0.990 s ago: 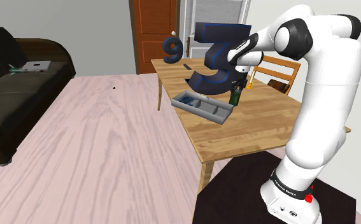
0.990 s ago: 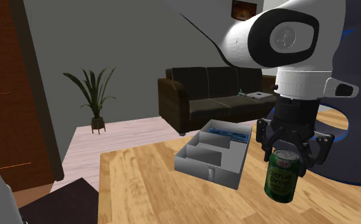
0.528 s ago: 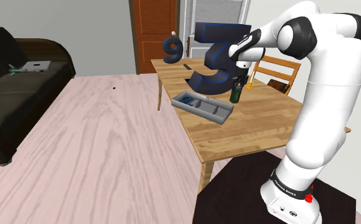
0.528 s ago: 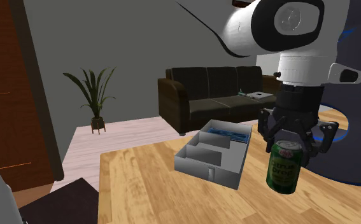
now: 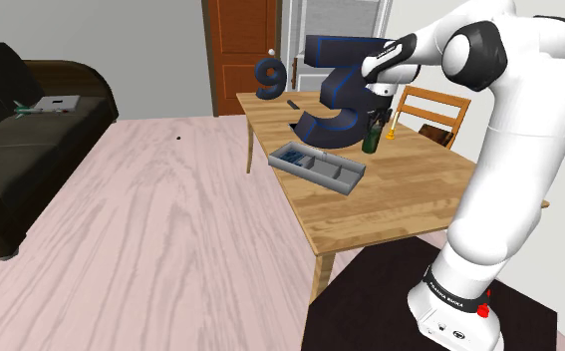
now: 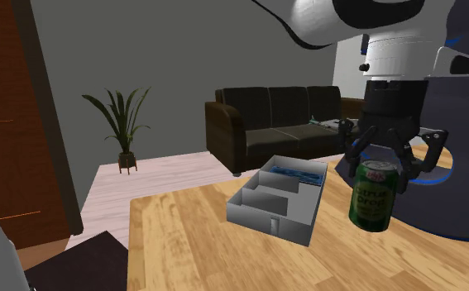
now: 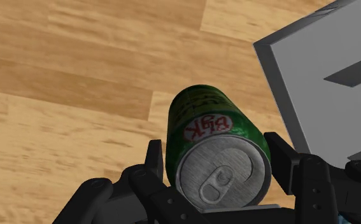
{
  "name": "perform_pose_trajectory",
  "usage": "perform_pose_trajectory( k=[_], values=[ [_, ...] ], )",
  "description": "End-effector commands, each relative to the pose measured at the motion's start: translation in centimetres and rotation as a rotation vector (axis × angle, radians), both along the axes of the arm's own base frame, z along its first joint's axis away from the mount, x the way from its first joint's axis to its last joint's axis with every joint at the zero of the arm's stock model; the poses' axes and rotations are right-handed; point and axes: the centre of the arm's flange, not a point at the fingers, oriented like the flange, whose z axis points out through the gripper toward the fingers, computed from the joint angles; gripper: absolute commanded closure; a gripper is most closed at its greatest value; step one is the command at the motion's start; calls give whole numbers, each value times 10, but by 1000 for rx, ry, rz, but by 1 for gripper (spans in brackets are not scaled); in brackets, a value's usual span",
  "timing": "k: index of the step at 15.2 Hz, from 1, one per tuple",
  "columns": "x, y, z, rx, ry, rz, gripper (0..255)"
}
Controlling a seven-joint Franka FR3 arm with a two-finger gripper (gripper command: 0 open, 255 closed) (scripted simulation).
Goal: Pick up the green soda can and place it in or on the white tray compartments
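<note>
Green soda can (image 6: 370, 195) clamped at its top by black gripper (image 6: 387, 167). Hangs upright, clear of wooden table (image 6: 183, 241), just beside grey divided tray (image 6: 261, 217) lying near table's edge.

**Arm stretched out, gripper clamped on the can**

In the shoulder view the white arm (image 5: 509, 150) rises upright, bends at its dark elbow joint and reaches towards that view's left. The wrist points straight down. The black gripper (image 6: 381, 161) hangs below it, its fingers (image 7: 153, 159) pressed against opposite sides of the green soda can (image 6: 371, 197) near the top rim, holding it between them.
</note>
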Motion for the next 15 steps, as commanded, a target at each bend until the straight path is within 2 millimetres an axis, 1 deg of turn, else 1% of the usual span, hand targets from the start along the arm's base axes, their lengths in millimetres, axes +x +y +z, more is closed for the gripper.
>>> perform_pose_trajectory(
  k=[1,9,15],
  values=[
    [1,0,10,0,0,0,255],
    [1,0,51,0,0,0,255],
    [40,68,61,0,0,0,255]
  ],
)
